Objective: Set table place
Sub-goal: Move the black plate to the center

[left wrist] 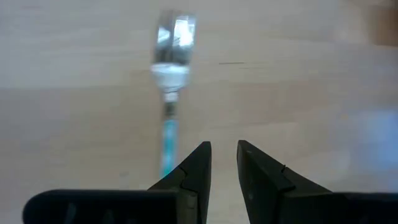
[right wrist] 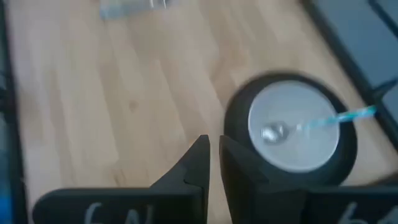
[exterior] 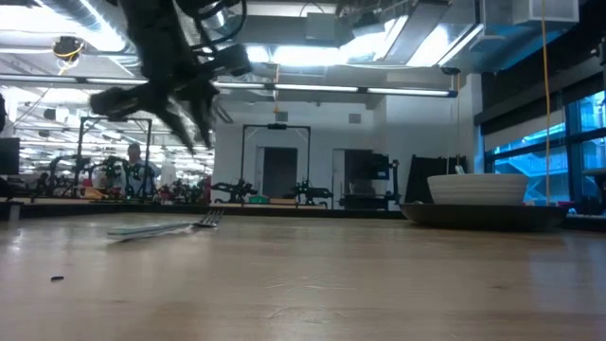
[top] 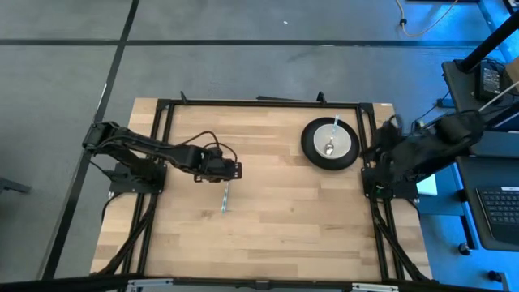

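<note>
A silver fork [top: 225, 197] lies flat on the pale wood table [top: 276, 219], left of centre, its tines [left wrist: 174, 34] below my left gripper. My left gripper [left wrist: 222, 144] hangs open well above the fork's tine end, slanting down and touching nothing; it also shows in the high view [top: 235, 170]. At the far right a black plate [top: 308, 150] carries a white bowl [top: 342, 134] with a spoon [top: 332, 138] resting in it. My right gripper [right wrist: 215, 138] hangs high beside the plate's right side, with only a narrow gap between its fingers and nothing in it.
Black frame rails [top: 259, 103] edge the table, and both arm bases stand on them at the left and right sides. Bare wood [top: 284, 195] lies between fork and plate. A laptop [top: 499, 211] sits off the table to the right.
</note>
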Robot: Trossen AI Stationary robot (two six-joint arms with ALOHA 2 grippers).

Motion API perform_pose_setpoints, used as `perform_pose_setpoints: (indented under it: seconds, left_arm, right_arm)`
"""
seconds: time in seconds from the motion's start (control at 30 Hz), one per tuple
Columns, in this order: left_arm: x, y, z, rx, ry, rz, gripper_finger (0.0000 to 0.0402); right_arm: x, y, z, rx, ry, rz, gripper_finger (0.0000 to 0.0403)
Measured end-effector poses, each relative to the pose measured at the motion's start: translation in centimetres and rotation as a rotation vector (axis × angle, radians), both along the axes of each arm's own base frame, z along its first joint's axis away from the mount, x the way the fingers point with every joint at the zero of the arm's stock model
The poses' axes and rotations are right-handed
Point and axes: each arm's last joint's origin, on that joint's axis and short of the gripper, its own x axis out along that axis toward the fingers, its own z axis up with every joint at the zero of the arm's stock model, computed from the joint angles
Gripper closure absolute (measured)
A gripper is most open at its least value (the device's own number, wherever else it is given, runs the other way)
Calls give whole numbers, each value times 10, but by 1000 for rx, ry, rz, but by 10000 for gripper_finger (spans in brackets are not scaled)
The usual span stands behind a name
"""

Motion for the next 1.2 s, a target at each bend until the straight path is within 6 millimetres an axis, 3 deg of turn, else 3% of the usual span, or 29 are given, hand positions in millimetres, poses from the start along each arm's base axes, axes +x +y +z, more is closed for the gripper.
perform_pose_setpoints:
  seconds: [0.27, 0.4, 0.6, 0.83, 1.2]
  left_arm:
    - [8, 17, 34, 96, -277, -117, 334]
    - [1, 27, 64, 175, -453, -145, 340]
    - [-17, 34, 107, 380, -670, -192, 355]
    - [-26, 31, 121, 470, -724, -259, 370]
    - [-23, 8, 132, 469, -861, -287, 391]
  right_arm:
    - [34, 11, -76, -15, 126, -35, 363]
    - [49, 11, -110, 83, 151, -2, 364]
    - [60, -3, -151, 90, 178, -36, 363]
    - [62, -21, -180, 63, 234, 35, 363]
    - [69, -35, -198, 78, 211, 49, 364]
